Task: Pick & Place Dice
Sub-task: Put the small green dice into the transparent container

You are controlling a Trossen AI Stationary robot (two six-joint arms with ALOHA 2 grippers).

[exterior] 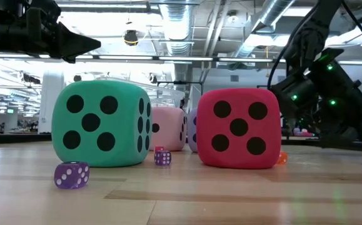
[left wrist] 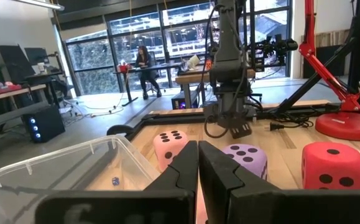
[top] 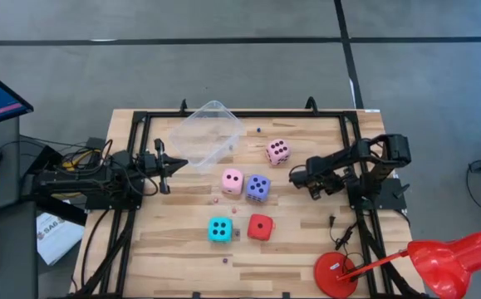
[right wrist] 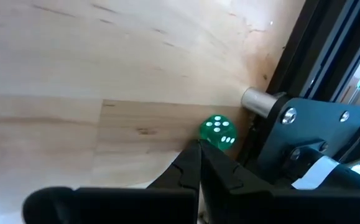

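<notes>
Five dice sit mid-table: one pale pink die farthest back, a second pink die just beside the violet-blue die, and nearer the front the cyan die and red die, close together but apart. In the low view the cyan and red dice fill the foreground, so only slivers of the dice behind them show. Several tiny dice lie scattered on the boards, among them a small purple die; from above they are mere specks.

The left end effector is closed and empty, off to the left beside the tilted clear tub. The right end effector, right of the dice, is also closed; its wrist view shows a small green die just past its fingertips, possibly touching.
</notes>
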